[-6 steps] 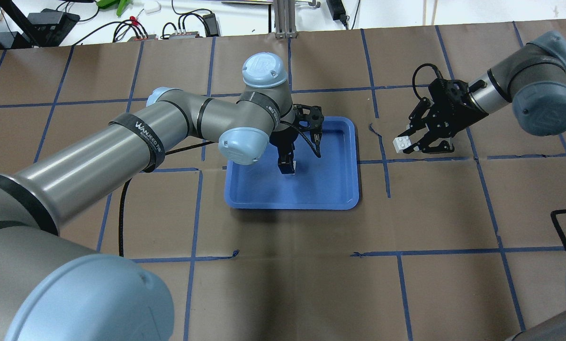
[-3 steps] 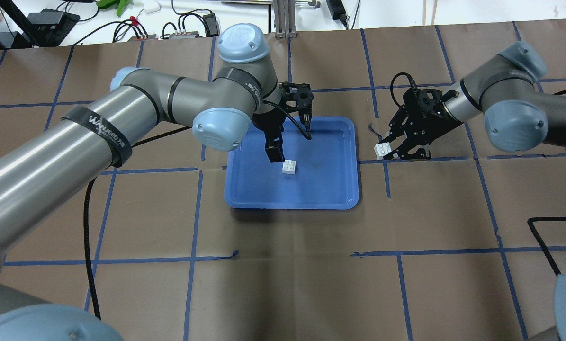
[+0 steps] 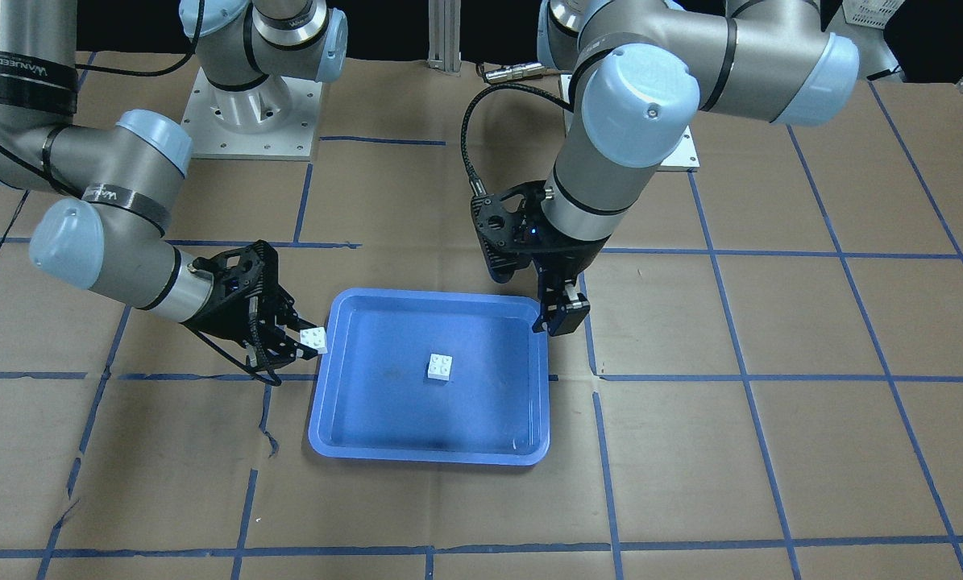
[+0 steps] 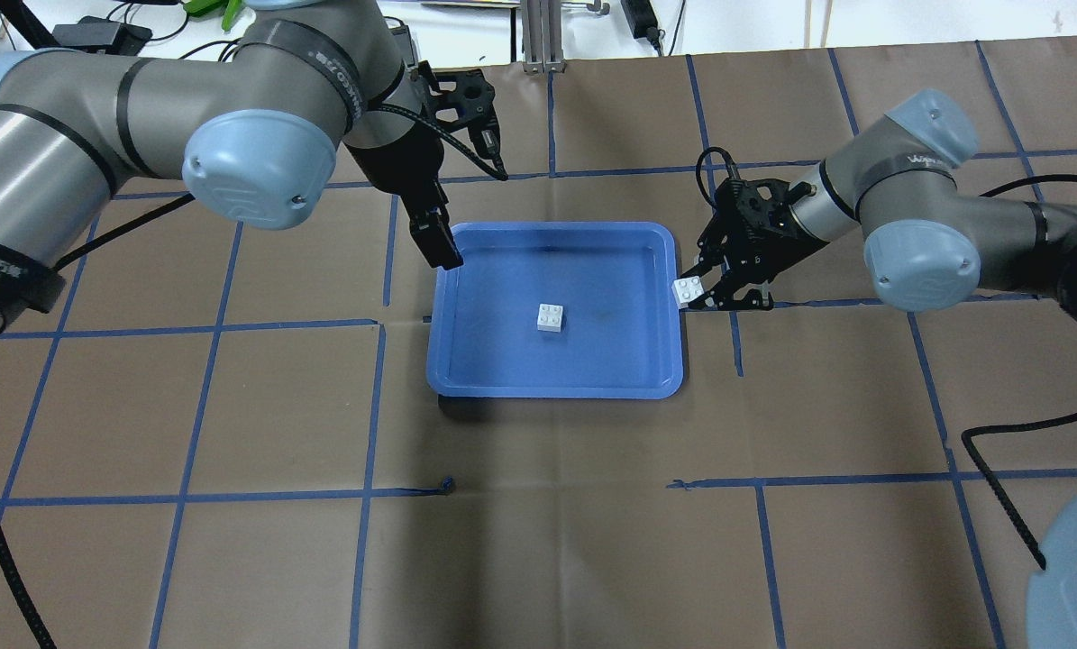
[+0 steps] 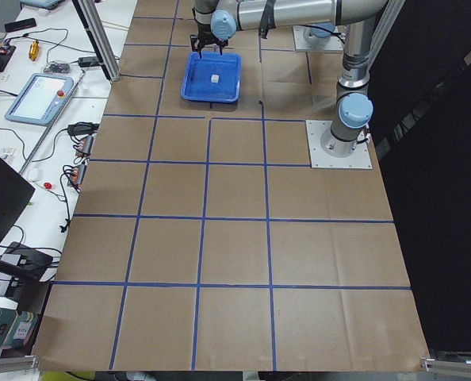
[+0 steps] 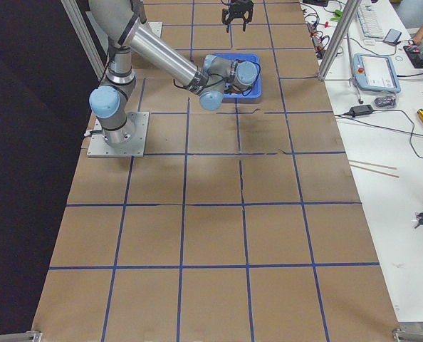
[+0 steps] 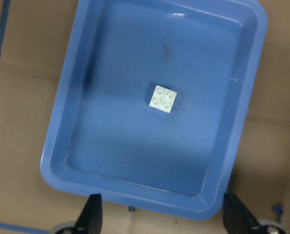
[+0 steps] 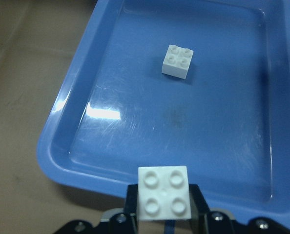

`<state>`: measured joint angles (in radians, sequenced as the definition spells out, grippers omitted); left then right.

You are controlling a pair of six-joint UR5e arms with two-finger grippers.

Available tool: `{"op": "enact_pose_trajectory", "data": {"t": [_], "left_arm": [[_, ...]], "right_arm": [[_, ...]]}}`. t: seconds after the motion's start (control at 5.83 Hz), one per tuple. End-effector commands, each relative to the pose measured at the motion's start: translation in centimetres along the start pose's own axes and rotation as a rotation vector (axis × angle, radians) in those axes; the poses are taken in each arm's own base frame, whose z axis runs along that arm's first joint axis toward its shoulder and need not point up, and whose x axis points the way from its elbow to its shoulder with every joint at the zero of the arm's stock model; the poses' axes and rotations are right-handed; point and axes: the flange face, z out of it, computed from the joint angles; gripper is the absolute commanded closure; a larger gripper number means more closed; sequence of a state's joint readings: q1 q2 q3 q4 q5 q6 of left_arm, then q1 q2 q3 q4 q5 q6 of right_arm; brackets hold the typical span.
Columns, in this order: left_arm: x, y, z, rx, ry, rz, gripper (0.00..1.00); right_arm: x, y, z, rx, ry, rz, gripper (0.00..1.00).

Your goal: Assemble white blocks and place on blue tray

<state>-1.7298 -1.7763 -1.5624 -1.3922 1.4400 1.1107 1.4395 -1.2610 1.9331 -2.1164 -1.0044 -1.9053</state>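
Observation:
One white block (image 4: 551, 317) lies studs-up and alone in the middle of the blue tray (image 4: 556, 389); it also shows in the front view (image 3: 440, 366) and in both wrist views (image 7: 163, 99) (image 8: 177, 61). My left gripper (image 4: 439, 243) is open and empty, raised over the tray's far left corner. Its two fingers stand wide apart in the left wrist view (image 7: 164, 219). My right gripper (image 4: 696, 293) is shut on the second white block (image 4: 688, 290), studs-up, just outside the tray's right rim (image 8: 62, 97). That block shows close in the right wrist view (image 8: 164, 194).
The brown table bears a grid of blue tape lines. A black cable (image 4: 1007, 451) loops across the near right. Wires and electronic boxes (image 4: 340, 54) lie along the far edge. The arm base plates (image 3: 247, 121) stand at the robot's side.
My left gripper let go of its white block on the tray, then rose and drew back to the far left corner. My right gripper carried its block left to the tray's right rim.

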Motion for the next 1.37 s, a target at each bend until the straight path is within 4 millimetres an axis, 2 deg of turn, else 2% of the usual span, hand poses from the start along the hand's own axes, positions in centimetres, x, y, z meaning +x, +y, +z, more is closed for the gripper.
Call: {"op": "enact_pose_trajectory", "data": {"t": [0.0, 0.17, 0.34, 0.69, 0.86, 1.03, 1.2], "left_arm": [[1.0, 2.9, -3.7, -0.004, 0.003, -0.237, 0.1], [0.9, 3.1, -4.9, 0.004, -0.023, -0.393, 0.04], [0.8, 2.7, -6.7, 0.027, -0.054, -0.543, 0.02], [1.0, 3.0, -8.3, 0.062, -0.098, -0.833, 0.01], [1.2, 3.8, -9.2, 0.076, -0.11, -0.944, 0.01], [0.1, 6.0, -10.0, 0.085, -0.118, -1.009, 0.0], [0.2, 6.8, -10.5, 0.093, -0.126, -1.024, 0.0]], "right_arm": [[0.0, -4.6, 3.2, -0.009, 0.02, 0.022, 0.87], [0.2, -5.3, 4.5, -0.009, 0.029, 0.057, 0.87], [0.7, -4.6, 5.2, -0.017, 0.05, 0.065, 0.87], [1.1, -4.3, 5.8, -0.015, 0.071, 0.053, 0.89], [1.0, -4.2, 5.7, -0.015, 0.073, 0.055, 0.9], [1.0, -4.3, 5.7, -0.013, 0.074, 0.097, 0.9], [1.1, -5.3, 5.5, -0.011, 0.118, 0.22, 0.9]]}}
